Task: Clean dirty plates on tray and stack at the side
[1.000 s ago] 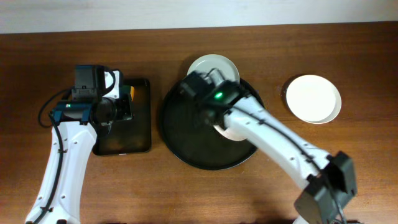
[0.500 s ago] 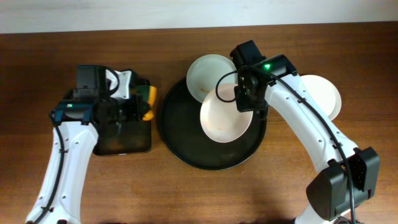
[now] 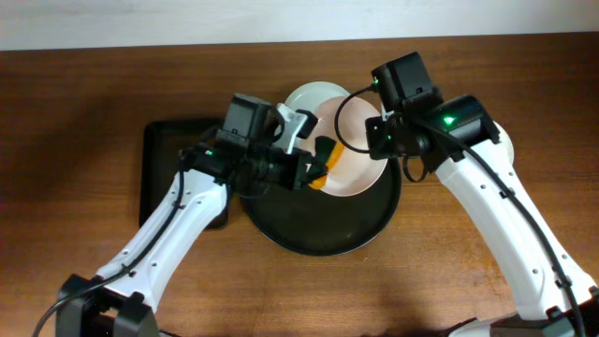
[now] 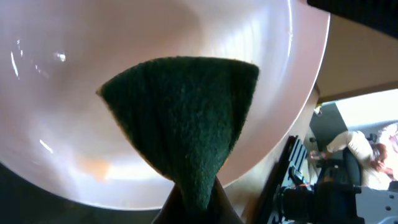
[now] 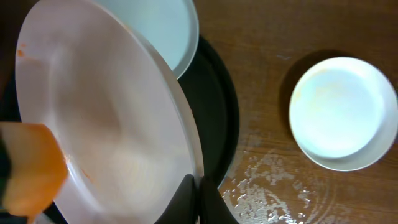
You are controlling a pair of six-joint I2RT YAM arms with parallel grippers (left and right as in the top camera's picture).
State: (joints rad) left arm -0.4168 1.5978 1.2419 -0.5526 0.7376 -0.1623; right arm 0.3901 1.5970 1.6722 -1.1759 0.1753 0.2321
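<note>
My right gripper (image 5: 198,194) is shut on the rim of a white plate (image 5: 112,106) and holds it tilted above the round black tray (image 3: 281,220). The plate has small orange smears. My left gripper (image 4: 193,208) is shut on a green-and-orange sponge (image 4: 186,118) and presses it against the held plate's face (image 4: 124,56). In the overhead view the sponge (image 3: 324,153) lies on the plate (image 3: 354,154). A second white plate (image 3: 309,98) rests at the tray's far rim. A third white plate (image 5: 342,112) sits on the table to the right, mostly hidden by my right arm in the overhead view.
A rectangular black tray (image 3: 173,150) lies left of the round tray. Water drops (image 5: 273,180) wet the wooden table between the round tray and the third plate. My two arms meet over the round tray.
My left gripper has carried the sponge from the rectangular tray to the held plate. My right gripper has lifted and tilted the plate over the tray's right side.
</note>
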